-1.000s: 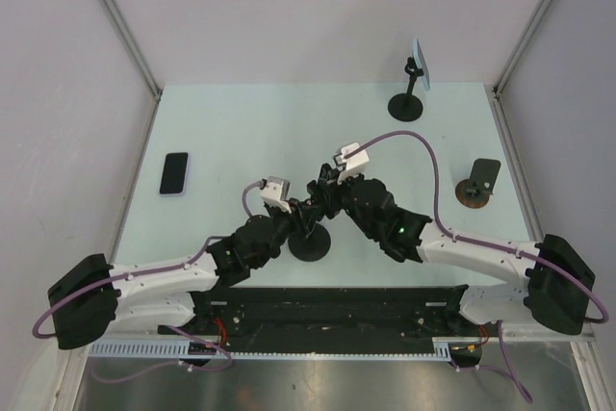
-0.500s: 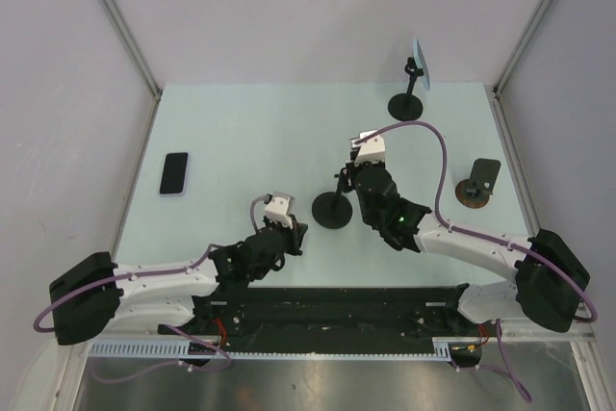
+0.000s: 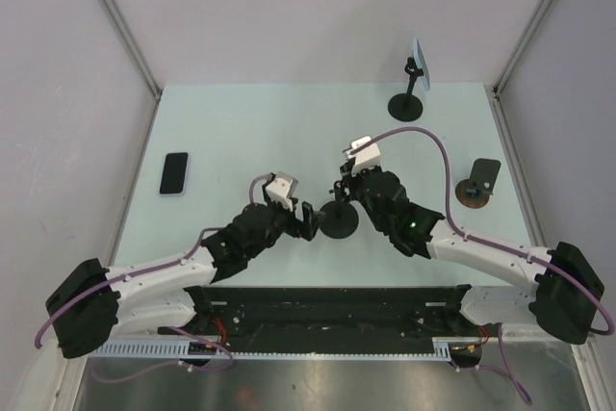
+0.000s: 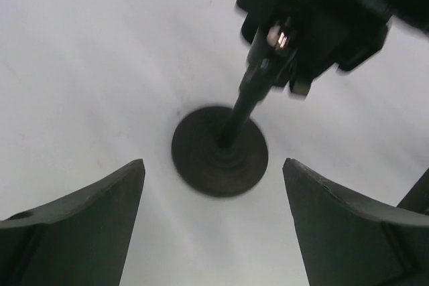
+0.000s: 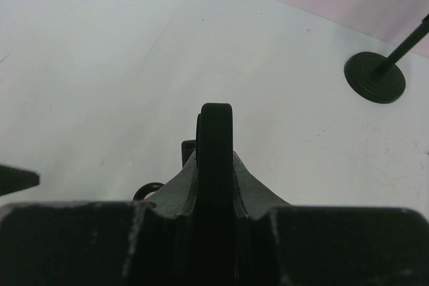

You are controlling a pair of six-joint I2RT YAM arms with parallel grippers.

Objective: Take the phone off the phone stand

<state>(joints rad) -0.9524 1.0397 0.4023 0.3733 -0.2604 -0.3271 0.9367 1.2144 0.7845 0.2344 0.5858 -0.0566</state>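
The phone stand has a round black base [image 3: 337, 221] [image 4: 219, 150] on the table's middle and a thin pole [image 4: 241, 108] rising from it. My right gripper [image 3: 348, 183] [image 5: 215, 159] is shut on a black flat slab [image 5: 215, 132] at the pole's top. The slab shows edge-on, and I cannot tell whether it is the phone or the stand's cradle. My left gripper [image 3: 306, 220] [image 4: 213, 165] stands wide open just left of the base, well above the table, with nothing between its fingers.
A dark phone [image 3: 174, 173] lies flat at the table's left. A second stand [image 3: 405, 106] [image 5: 375, 77] at the back right carries a pale blue phone [image 3: 420, 64]. A small stand with a dark plate [image 3: 478, 183] sits at the right edge. Walls close three sides.
The left gripper has stayed near the stand's base and gone from shut to wide open. The right gripper has kept its hold; the stand shifted slightly.
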